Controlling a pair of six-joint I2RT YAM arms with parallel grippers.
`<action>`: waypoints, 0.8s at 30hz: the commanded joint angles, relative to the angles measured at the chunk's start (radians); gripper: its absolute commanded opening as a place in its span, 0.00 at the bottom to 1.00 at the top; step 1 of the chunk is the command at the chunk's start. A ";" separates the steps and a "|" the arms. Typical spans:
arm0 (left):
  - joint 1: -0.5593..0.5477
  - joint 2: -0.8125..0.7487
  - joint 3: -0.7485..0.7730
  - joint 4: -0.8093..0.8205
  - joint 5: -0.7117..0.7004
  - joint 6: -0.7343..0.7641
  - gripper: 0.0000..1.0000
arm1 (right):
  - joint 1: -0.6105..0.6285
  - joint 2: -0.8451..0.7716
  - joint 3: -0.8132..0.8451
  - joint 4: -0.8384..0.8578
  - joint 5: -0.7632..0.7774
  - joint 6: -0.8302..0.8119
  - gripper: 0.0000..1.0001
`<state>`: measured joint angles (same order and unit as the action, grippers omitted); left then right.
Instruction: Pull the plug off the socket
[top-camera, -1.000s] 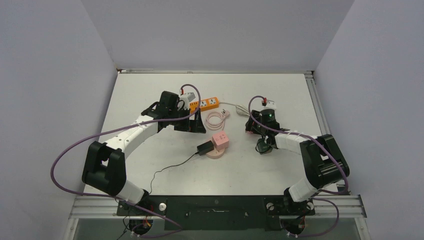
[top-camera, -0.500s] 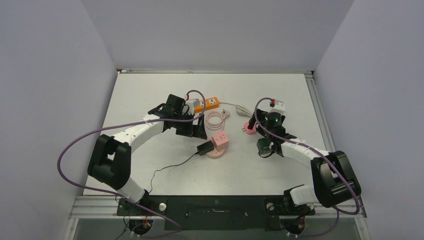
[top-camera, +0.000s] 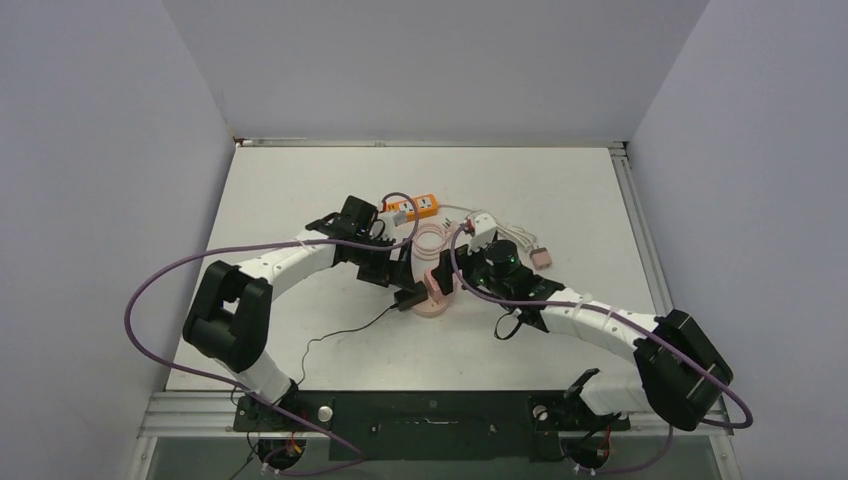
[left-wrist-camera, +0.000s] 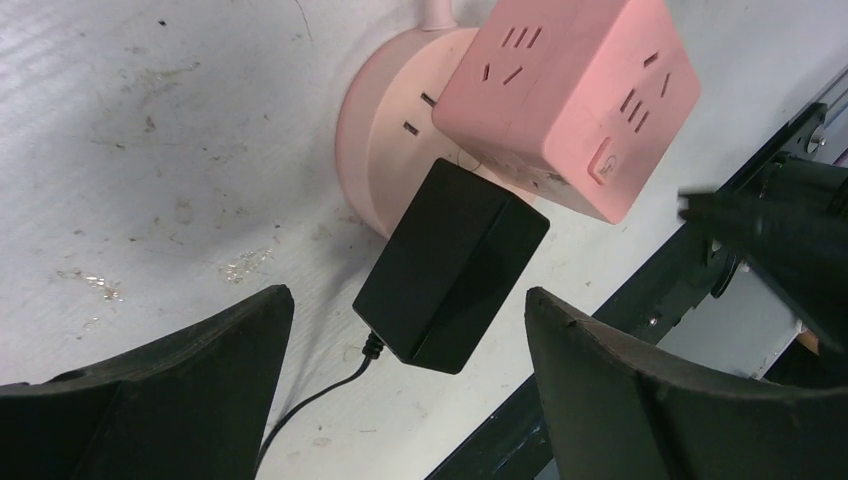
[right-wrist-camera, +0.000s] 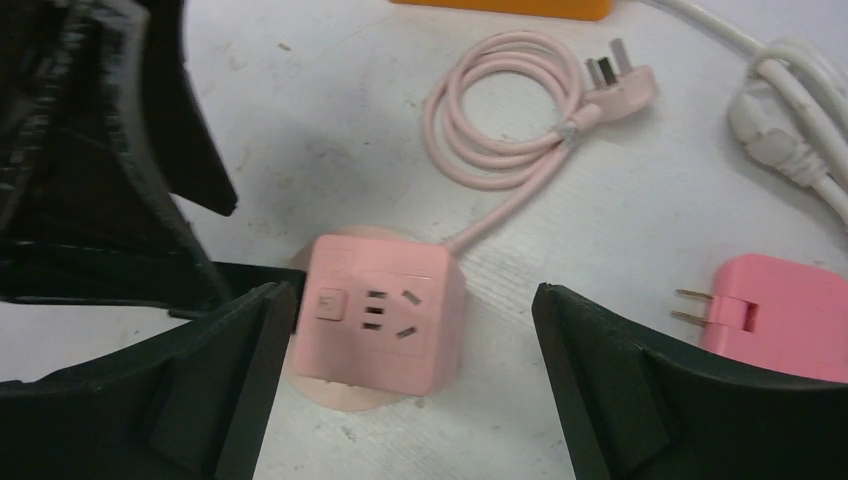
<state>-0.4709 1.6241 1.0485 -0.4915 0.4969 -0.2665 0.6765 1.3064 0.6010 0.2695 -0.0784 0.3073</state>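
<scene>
Both arms moved in over pink socket (right-wrist-camera: 375, 315); my left fingers (left-wrist-camera: 150, 390), right fingers (right-wrist-camera: 660, 390) wide, empty. Scuffed white tabletop (top-camera: 300, 190), grey walls (top-camera: 430, 60).

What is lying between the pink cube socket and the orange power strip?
The coiled pink cable lies there, its plug free beside it; the right wrist view shows this clearly.

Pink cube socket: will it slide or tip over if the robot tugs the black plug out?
It may well slide: the pink cube socket looks small and light, and nothing visible fastens it to the table. The black plug sticks out sideways, so a tug likely drags it along. Its wide round base probably keeps it from tipping.
</scene>
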 joint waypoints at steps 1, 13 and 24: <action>-0.012 0.022 0.018 -0.018 0.037 0.021 0.82 | 0.068 -0.003 0.064 -0.022 0.037 -0.067 0.94; -0.020 0.061 0.027 -0.015 0.054 0.011 0.77 | 0.173 0.087 0.125 -0.085 0.183 -0.084 0.94; -0.021 0.089 0.033 0.004 0.104 -0.006 0.67 | 0.192 0.135 0.137 -0.103 0.230 -0.072 0.98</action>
<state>-0.4854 1.6962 1.0496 -0.5053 0.5686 -0.2714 0.8604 1.4208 0.6933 0.1608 0.1093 0.2394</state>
